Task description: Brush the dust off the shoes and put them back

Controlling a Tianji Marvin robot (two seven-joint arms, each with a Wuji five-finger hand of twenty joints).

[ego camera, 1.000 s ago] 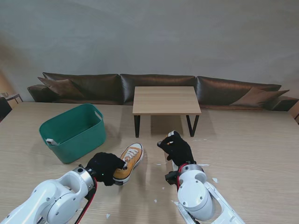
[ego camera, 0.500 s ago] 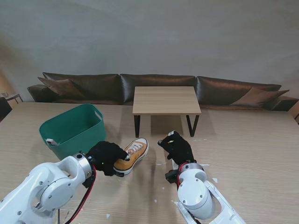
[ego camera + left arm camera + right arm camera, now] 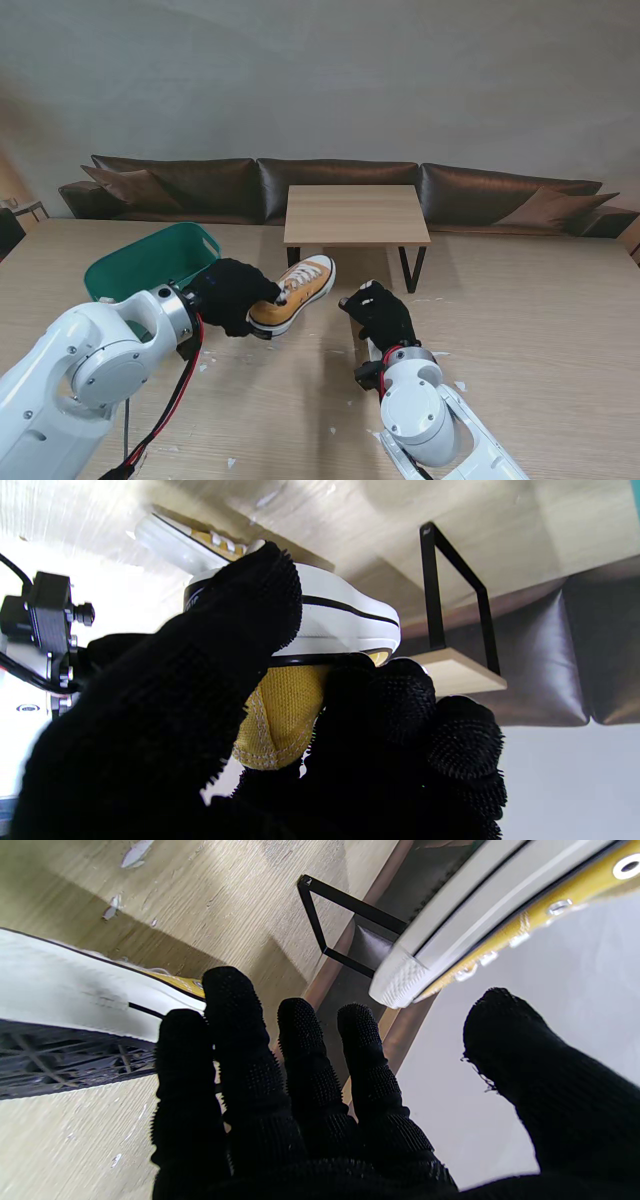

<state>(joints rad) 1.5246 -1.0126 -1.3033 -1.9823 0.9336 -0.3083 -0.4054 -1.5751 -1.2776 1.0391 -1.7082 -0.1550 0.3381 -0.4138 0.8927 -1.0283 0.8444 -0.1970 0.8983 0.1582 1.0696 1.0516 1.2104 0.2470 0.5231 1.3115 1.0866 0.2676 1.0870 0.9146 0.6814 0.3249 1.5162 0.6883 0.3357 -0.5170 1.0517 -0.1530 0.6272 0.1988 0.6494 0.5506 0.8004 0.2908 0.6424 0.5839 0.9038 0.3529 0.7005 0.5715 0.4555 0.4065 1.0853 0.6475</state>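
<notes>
The black-gloved left hand (image 3: 232, 294) is clamped around the heel of a mustard-yellow canvas sneaker with white laces and a white rubber sole (image 3: 296, 291), thumb over the sole edge and the other fingers (image 3: 400, 705) wrapped against the yellow fabric, as the left wrist view shows. The shoe hangs clear of the pale wooden worktop (image 3: 520, 330), toe pointing away and to the right, tilted upward. Just to the right and a little nearer, the black-gloved right hand (image 3: 380, 312) holds nothing that I can see; its fingers (image 3: 235, 1050) are spread and its thumb stands well apart, so it reads as open. In the right wrist view a second sneaker of the same kind (image 3: 75, 990) lies sole-out beside that hand, though I cannot pick it out from the stand's view. Farther off stands a small light-wood bench with black metal legs (image 3: 355, 213), and to the left a green plastic basket (image 3: 150, 270), partly hidden by the left arm. Small white scraps (image 3: 440, 354) dot the worktop near the right arm. No brush is visible anywhere. The risk, I'd judge, lies in the grip: the shoe is held only at its heel with most of its length cantilevered out, so any push on the toe could lever it loose and drop it on the worktop.
</notes>
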